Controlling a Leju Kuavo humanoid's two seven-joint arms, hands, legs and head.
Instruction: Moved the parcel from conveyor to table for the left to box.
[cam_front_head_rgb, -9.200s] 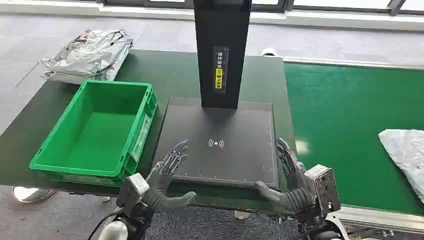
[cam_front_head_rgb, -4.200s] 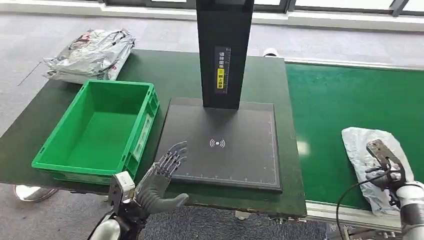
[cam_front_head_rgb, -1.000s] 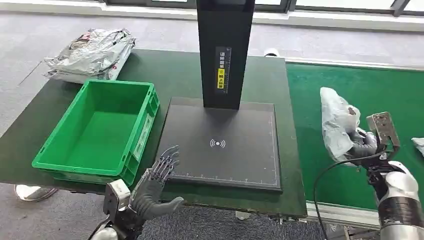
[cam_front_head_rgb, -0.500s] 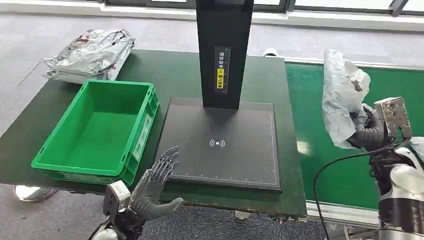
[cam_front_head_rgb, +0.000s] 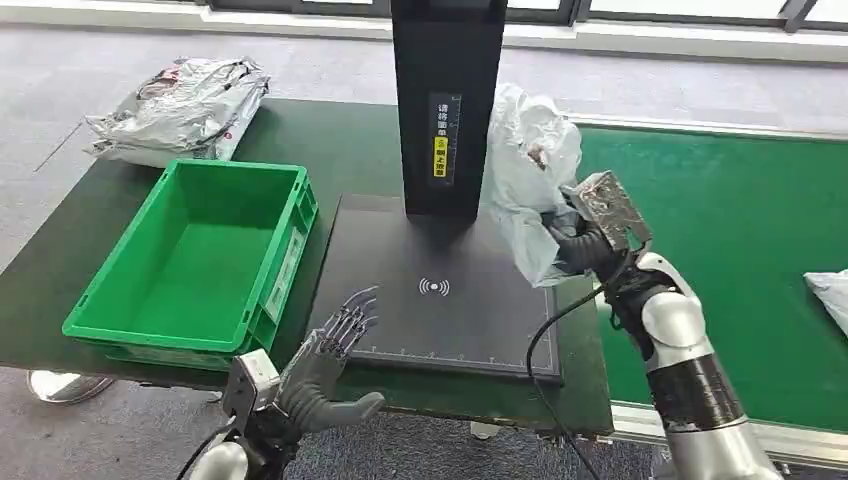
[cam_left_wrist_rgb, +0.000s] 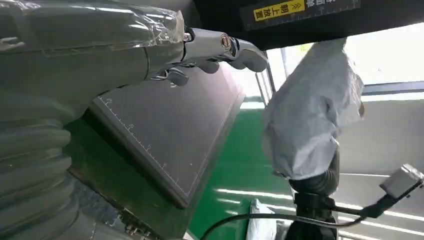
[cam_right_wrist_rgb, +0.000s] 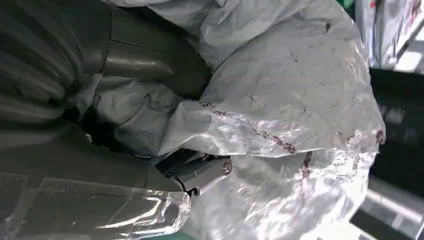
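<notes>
my right hand (cam_front_head_rgb: 578, 245) grips the parcel (cam_front_head_rgb: 528, 170), a crinkled white-grey plastic bag, and holds it up in the air above the right edge of the black scanner pad (cam_front_head_rgb: 440, 290), just beside the black upright post (cam_front_head_rgb: 442, 100). in my right wrist view the thumb and dark fingers (cam_right_wrist_rgb: 200, 172) press into the folds of the parcel (cam_right_wrist_rgb: 280, 115), so that hand is closed around it. the bag hangs clear of the pad; it touches nothing but my hand.

my left hand (cam_front_head_rgb: 325, 360) hovers at the near left corner of the pad, fingers spread wide and holding nothing, thumb stuck out toward the right. from my left wrist view i see those fingers (cam_left_wrist_rgb: 220, 47) stretched over the pad (cam_left_wrist_rgb: 170, 130), with the parcel (cam_left_wrist_rgb: 310, 115) raised beyond its far side.

the green box (cam_front_head_rgb: 195, 260) stands on the left part of the dark green table (cam_front_head_rgb: 350, 150), just beside the pad. a heap of silvery bags (cam_front_head_rgb: 180, 105) lies on the table's far left corner. the green conveyor (cam_front_head_rgb: 720, 220) runs along the table's right edge, and another pale bag (cam_front_head_rgb: 832, 295) lies on it at the right.
</notes>
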